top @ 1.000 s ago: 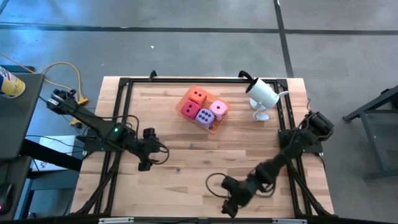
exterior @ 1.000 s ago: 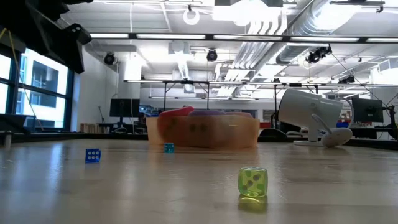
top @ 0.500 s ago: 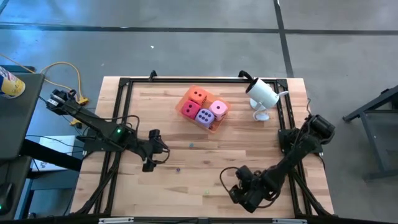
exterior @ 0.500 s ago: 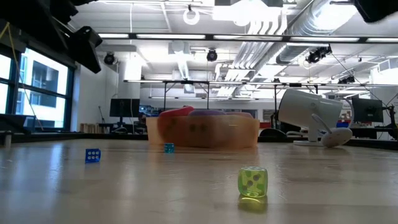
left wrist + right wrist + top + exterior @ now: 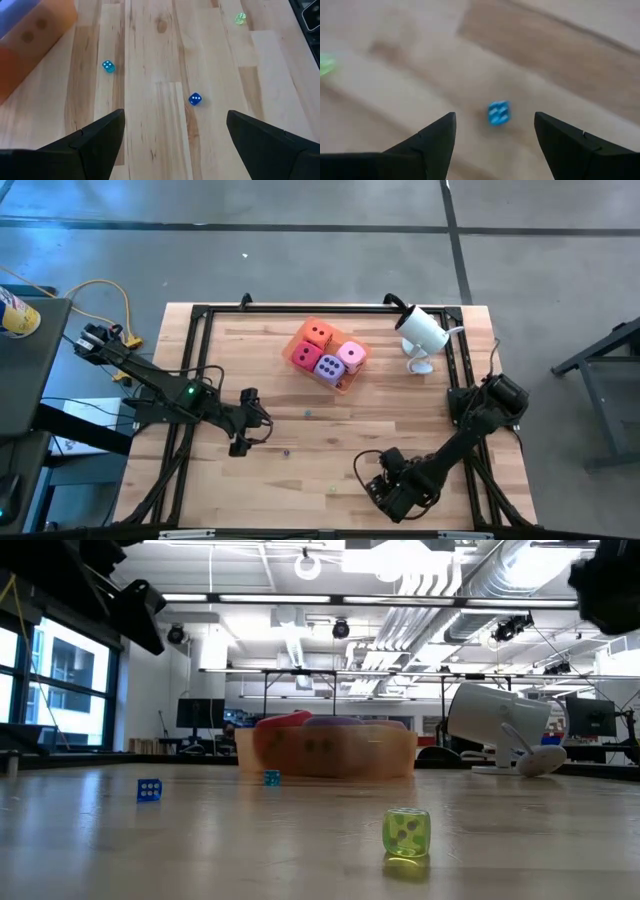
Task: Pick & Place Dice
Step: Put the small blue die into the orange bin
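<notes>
Four big dice, orange, red-magenta, purple and light pink, sit in the translucent orange tray at the table's far middle. Three small dice lie on the wood: teal, blue and green. My left gripper hovers open left of them, seeing blue, teal and green. My right gripper stands open near the front edge, pointing steeply down. A small blue die shows on the wood between and beyond its fingers; I cannot tell which of the small dice it is.
A white camera-like device stands at the back right, also in the low view. Black frame rails run round the tabletop. Bare wood lies between the tray and the front edge.
My right gripper has sunk toward the table and tipped from slanting to steeply downward, rolling as it went and shifting a little toward the table's right edge. Its arm has come into the low view's top right. The dice have not moved.
</notes>
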Available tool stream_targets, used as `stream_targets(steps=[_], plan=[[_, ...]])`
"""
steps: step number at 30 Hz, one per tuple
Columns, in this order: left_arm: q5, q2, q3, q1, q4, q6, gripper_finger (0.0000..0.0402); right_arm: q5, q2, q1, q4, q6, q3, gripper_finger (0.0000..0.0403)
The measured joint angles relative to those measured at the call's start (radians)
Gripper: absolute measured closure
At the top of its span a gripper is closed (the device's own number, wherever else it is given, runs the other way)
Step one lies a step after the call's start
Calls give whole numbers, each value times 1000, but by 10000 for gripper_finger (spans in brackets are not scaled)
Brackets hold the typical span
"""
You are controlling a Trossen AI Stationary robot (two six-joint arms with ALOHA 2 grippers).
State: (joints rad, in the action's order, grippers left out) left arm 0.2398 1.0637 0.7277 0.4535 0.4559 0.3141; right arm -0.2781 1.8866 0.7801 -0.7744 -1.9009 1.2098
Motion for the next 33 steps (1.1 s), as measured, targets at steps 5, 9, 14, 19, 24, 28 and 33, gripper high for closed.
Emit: stream_targets(steps=[5, 9, 14, 19, 24, 28, 33], plan=[[0, 0, 0, 0, -2, 0, 61, 9, 41, -6, 0, -8, 0, 145], [0, 0, 0, 0, -3, 0, 61, 44, 54, -11, -2, -6, 4, 145], [0, 0, 0, 0, -6, -2, 61, 38, 55, -10, -4, -7, 3, 168], [0, 0, 0, 0, -9, -2, 61, 37, 56, -10, -18, -6, 2, 236], [0, 0, 0, 0, -9, -2, 61, 30, 57, -9, -29, -2, 0, 307], [0, 0, 0, 0, -9, -2, 61, 30, 58, -9, -32, 2, 0, 348], [0, 0, 0, 0, -9, -1, 61, 23, 58, -9, -36, 2, 0, 372]])
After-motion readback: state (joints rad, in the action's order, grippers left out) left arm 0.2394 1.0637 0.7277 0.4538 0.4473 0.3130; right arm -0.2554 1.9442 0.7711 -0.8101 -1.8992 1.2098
